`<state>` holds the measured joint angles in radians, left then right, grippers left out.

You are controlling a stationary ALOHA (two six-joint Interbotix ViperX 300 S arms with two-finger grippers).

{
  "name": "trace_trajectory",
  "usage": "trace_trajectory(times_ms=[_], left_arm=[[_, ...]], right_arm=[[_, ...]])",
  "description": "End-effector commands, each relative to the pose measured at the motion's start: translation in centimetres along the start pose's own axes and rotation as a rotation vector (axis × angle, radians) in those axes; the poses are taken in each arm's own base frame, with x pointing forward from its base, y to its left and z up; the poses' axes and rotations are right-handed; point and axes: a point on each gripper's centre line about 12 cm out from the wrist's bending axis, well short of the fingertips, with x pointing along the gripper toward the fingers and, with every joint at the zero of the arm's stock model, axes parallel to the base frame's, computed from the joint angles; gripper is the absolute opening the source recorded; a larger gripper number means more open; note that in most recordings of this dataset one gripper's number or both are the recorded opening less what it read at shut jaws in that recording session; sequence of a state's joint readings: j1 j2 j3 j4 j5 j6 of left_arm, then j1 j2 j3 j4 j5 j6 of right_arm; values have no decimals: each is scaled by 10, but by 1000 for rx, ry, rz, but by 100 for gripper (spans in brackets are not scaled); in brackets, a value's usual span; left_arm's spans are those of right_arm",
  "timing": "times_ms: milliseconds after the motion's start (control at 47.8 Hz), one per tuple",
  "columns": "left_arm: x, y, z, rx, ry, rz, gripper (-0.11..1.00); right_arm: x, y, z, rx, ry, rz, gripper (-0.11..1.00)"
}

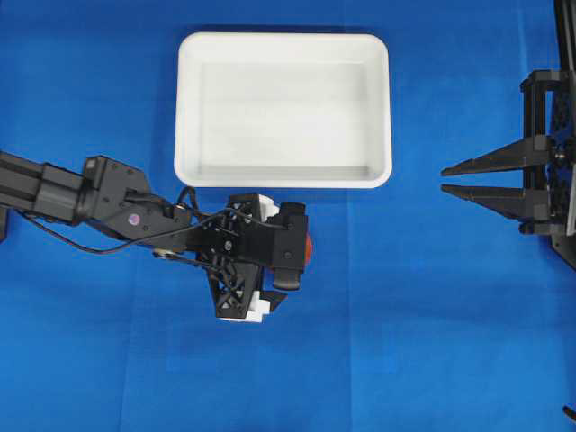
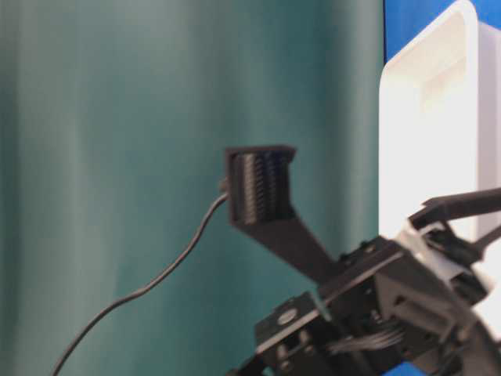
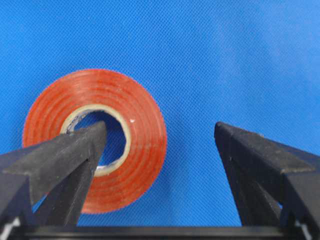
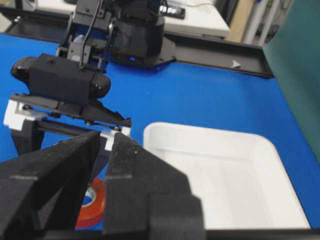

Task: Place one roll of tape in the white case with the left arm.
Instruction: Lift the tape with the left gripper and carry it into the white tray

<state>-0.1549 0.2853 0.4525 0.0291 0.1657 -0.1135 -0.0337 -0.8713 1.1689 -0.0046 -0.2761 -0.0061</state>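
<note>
The left arm's black lattice gripper has its jaws spread wide, gripping nothing; one tip pokes into the flat orange-red tape ring's centre hole, the other stands well clear.

Honestly nothing readable anywhere, no text, labels, brands or numbers; only a tiny round sticker on the left arm, too blurry.

My blue worktop carries the white case at the far middle, and the roll of tape lies flat just near of it.
</note>
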Motion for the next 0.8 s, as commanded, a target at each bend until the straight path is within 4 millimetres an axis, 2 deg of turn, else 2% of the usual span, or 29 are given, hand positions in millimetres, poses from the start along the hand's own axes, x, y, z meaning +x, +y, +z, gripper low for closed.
trace_trajectory(times_ms=[0,126,188,272,398,439,607,774], left_arm=[[-2,0,12,2,-29,-1,90],[3,0,6,-1,3,2,88],[4,1,3,-1,23,4,82],[4,1,1,2,36,6,67],[2,1,3,3,62,10,33],[0,1,5,4,70,11,26],[-9,-1,17,11,89,14,26],[-38,-11,37,32,55,2,26]], right_arm=[[2,0,4,3,-8,-2,-11],[2,0,4,3,-5,-2,-11],[2,0,3,3,-3,-2,-11],[2,0,3,3,-3,-2,-11],[3,0,2,3,3,-2,-11],[3,0,1,3,5,-2,-11],[4,-1,0,3,11,-3,-11],[4,0,-2,5,28,-2,-11]])
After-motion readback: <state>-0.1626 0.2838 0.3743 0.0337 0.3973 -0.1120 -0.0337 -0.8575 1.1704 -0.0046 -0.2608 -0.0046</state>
